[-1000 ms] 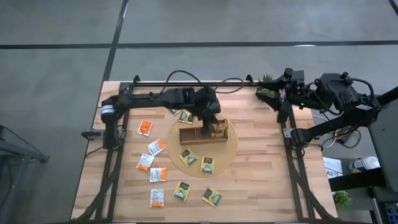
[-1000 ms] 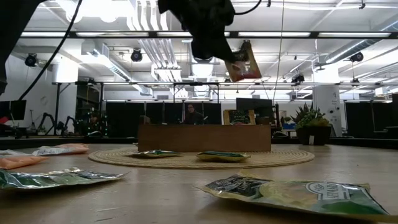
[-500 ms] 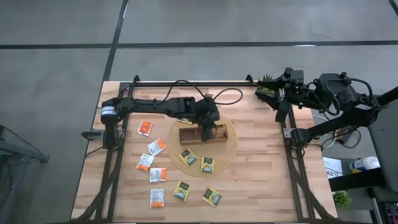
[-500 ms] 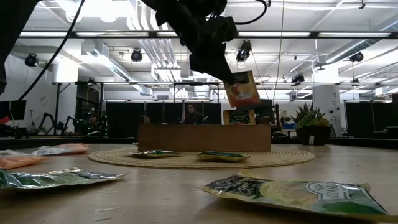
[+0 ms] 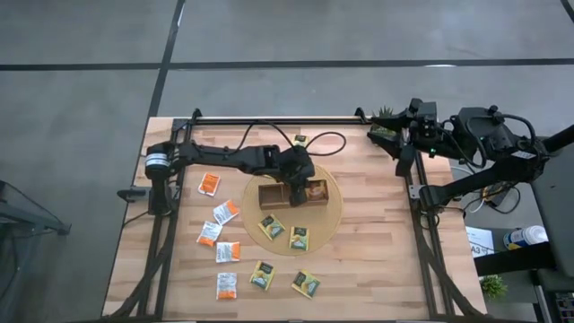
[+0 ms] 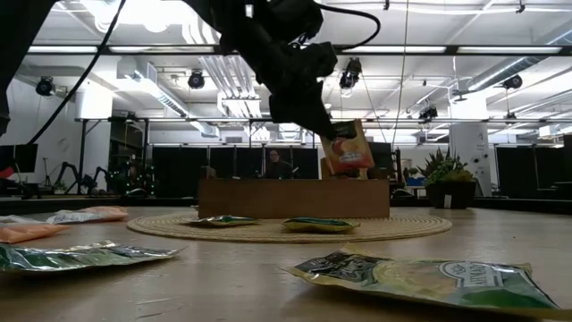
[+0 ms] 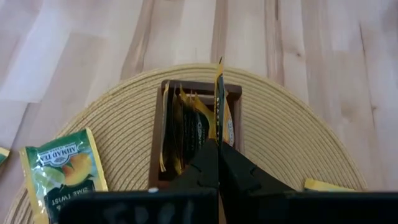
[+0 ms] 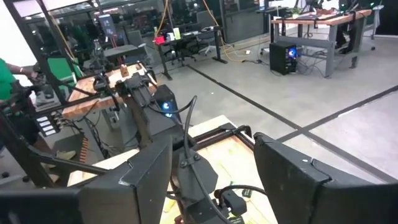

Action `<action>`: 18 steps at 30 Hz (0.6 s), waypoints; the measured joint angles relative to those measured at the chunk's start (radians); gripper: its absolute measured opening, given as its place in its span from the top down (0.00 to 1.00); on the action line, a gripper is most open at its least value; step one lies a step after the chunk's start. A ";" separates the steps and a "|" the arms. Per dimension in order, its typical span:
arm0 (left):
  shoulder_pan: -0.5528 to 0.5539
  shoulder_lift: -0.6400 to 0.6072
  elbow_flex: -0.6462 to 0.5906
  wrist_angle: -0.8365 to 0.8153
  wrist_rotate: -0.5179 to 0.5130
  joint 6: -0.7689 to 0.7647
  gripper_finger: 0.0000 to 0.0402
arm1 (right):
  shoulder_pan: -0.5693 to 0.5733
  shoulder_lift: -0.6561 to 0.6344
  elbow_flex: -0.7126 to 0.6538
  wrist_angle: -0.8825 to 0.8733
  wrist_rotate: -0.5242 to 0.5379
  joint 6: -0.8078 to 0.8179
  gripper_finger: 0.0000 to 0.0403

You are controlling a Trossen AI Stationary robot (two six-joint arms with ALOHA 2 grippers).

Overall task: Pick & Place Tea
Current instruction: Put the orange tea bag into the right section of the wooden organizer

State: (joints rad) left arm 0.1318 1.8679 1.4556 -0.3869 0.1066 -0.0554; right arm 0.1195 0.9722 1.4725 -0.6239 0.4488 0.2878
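My left gripper (image 5: 306,186) is shut on an orange-red tea sachet (image 6: 347,150) that hangs just above the right end of the brown wooden tray (image 5: 273,195). The tray stands on a round woven mat (image 5: 330,213). In the left wrist view the sachet (image 7: 218,93) shows edge-on over a compartment with several sachets standing in it (image 7: 183,127). My right gripper (image 8: 211,180) is open, raised off the table's far right corner (image 5: 387,132), with nothing between its fingers. My left gripper pinches the sachet's upper left part (image 6: 329,137) between its two fingers. The fingers slant down from above. The sachet hangs below them, slightly tilted and clear of the tray, and its lower edge (image 6: 350,172) is close above the tray's rim.
Two yellow-green sachets (image 5: 272,227) (image 5: 299,238) lie on the mat's near part, two more (image 5: 262,274) (image 5: 306,284) near the table's front edge. Several orange and white sachets (image 5: 225,213) lie scattered at the left. One sachet (image 5: 299,140) lies by the far rail.
My left gripper has come down toward the tray and stayed shut on the sachet. The sachet has sunk from well above the tray to just over its rim.
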 joint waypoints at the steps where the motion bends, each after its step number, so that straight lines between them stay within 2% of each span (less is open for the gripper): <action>1: 0.000 0.000 -0.006 0.011 0.000 0.000 1.00 | 0.000 0.000 -0.001 0.000 0.000 0.000 0.44; 18: 0.000 0.000 -0.063 0.072 0.002 -0.040 1.00 | 0.000 0.000 -0.001 0.000 -0.001 0.000 0.44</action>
State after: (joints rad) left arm 0.1322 1.8679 1.3923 -0.3152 0.1089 -0.0956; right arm 0.1195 0.9718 1.4713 -0.6243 0.4480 0.2878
